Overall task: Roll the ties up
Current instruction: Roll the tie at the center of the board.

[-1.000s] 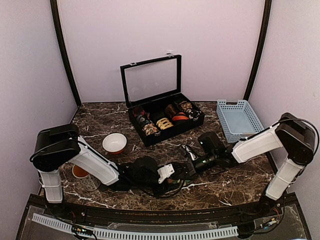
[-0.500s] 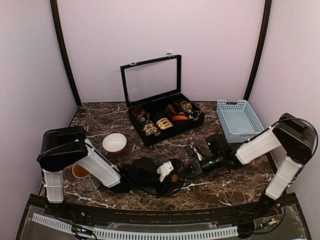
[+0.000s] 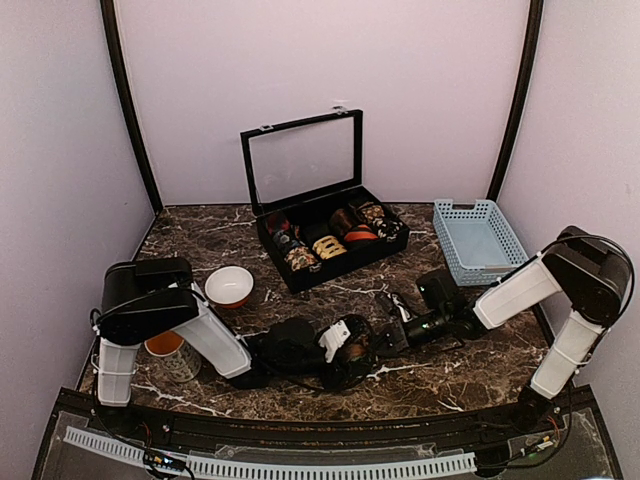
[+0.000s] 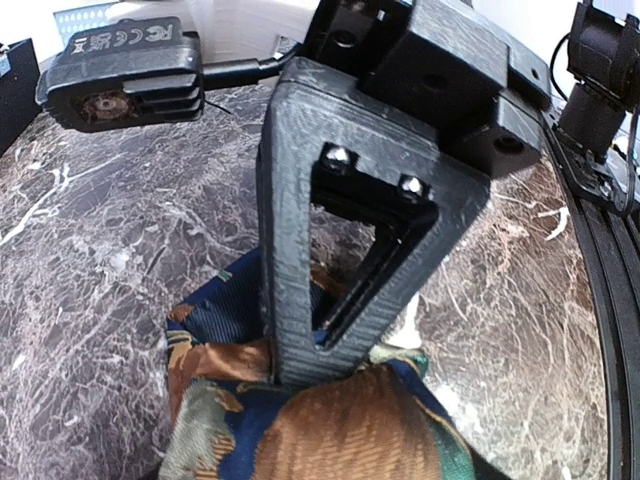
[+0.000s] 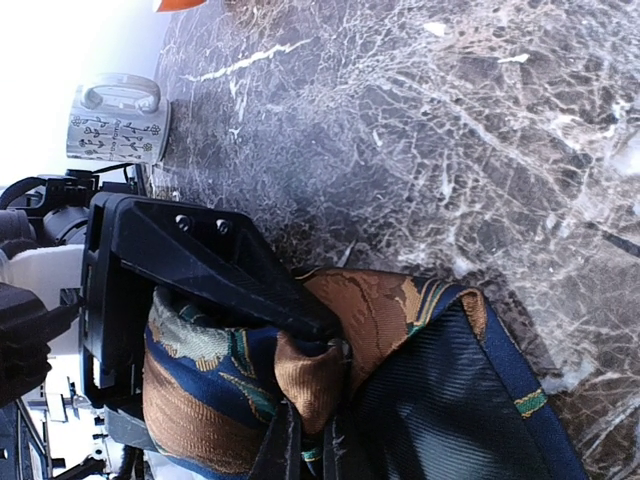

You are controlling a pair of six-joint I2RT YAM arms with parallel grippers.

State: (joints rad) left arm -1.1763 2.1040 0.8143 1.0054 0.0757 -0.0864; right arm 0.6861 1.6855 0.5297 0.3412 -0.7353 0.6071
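Observation:
One tie (image 3: pixel 352 350), navy with brown and green patches, sits as a partly wound roll on the marble table, front centre. My left gripper (image 3: pixel 343 352) is closing on the roll. In the left wrist view its black finger (image 4: pixel 330 250) presses into the fabric (image 4: pixel 360 430). My right gripper (image 3: pixel 393 337) meets the roll from the right. In the right wrist view its fingertips (image 5: pixel 290 450) pinch a brown fold of the tie (image 5: pixel 400 310), beside the left gripper's finger (image 5: pixel 200 260). The loose dark end lies flat on the table (image 5: pixel 470 400).
An open black display box (image 3: pixel 300 278) holding several rolled ties stands at the back centre. A blue basket (image 3: pixel 480 240) is at the back right. A white bowl (image 3: pixel 229 286) and a mug (image 3: pixel 165 355) are at the left; the mug also shows in the right wrist view (image 5: pixel 115 125).
My left arm has swung its wrist to the right and the roll has shifted right with it. My right gripper has drawn back slightly to the right, still at the roll.

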